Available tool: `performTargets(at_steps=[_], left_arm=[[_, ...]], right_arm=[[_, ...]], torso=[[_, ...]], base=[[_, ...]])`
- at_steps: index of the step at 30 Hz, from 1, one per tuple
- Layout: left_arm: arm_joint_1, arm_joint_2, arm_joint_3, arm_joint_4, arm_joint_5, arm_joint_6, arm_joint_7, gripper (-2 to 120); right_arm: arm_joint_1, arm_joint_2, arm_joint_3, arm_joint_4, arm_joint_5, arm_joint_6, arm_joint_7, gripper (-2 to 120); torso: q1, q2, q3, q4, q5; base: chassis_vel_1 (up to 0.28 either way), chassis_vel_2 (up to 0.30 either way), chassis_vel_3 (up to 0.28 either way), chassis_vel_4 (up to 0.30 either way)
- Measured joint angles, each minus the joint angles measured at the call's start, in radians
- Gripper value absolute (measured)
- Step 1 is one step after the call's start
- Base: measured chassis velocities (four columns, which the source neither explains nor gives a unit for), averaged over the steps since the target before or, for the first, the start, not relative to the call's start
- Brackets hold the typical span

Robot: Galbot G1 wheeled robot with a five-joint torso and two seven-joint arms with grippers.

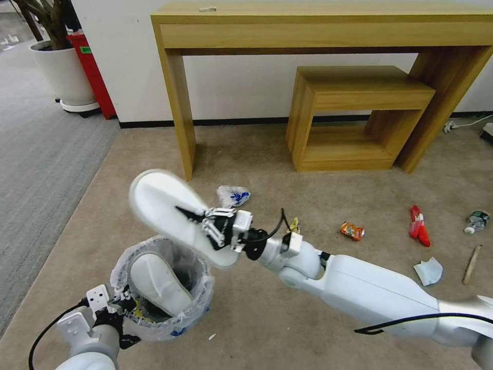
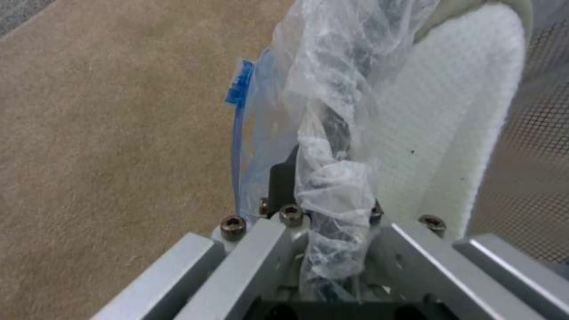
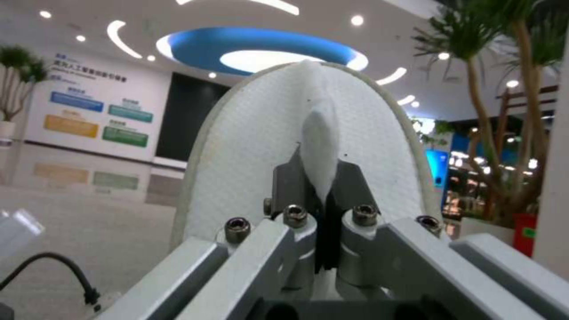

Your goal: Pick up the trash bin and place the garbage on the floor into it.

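The right gripper (image 1: pixel 197 215) clamps a flat white fabric slipper (image 1: pixel 169 210) above the bag-lined round dark trash bin (image 1: pixel 167 288), whose rim the left gripper (image 1: pixel 120 303) pinches.

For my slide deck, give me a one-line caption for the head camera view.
Right gripper holds a white slipper above the bag-lined round dark trash bin, gripped by the left gripper.

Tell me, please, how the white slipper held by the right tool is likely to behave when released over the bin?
The white slipper looks thin and flat, so it is probably light. The right tool pinches only a fold of its fabric, suggesting it is soft and may flop. With another slipper already standing in the trash bin, it may lodge upright rather than drop flat.
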Motion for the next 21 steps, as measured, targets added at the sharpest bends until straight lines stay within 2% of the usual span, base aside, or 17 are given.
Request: performTargets(at_steps=[5, 8, 9, 12, 21], left_arm=[[0.01, -0.001, -0.001, -0.012, 0.0, 0.0, 0.0, 0], [0.025, -0.001, -0.004, -0.028, 0.0, 0.0, 0.0, 0], [0.025, -0.001, -0.004, -0.028, 0.0, 0.0, 0.0, 0], [0.037, -0.002, -0.007, -0.041, 0.0, 0.001, 0.002, 0], [0.053, -0.003, -0.016, -0.062, -0.001, 0.001, 0.003, 0]], right_arm=[[0.025, 0.055, -0.05, -0.048, -0.011, 0.006, 0.001, 0], [0.042, 0.134, -0.1, -0.104, -0.024, 0.01, 0.002, 0], [0.042, 0.134, -0.1, -0.104, -0.024, 0.01, 0.002, 0], [0.042, 0.197, -0.133, -0.157, -0.041, 0.019, 0.002, 0], [0.03, 0.245, -0.165, -0.226, -0.074, 0.037, 0.0, 0]], torso=[[0.0, 0.0, 0.0, 0.0, -0.0001], [0.0, 0.0, 0.0, 0.0, -0.0001], [0.0, 0.0, 0.0, 0.0, -0.0001], [0.0, 0.0, 0.0, 0.0003, -0.0001], [0.0, 0.0, 0.0, 0.0, 0.0001]], base=[[0.0, 0.0, 0.0, 0.0], [0.0, 0.0, 0.0, 0.0], [0.0, 0.0, 0.0, 0.0], [0.0, 0.0, 0.0, 0.0], [0.0, 0.0, 0.0, 0.0]])
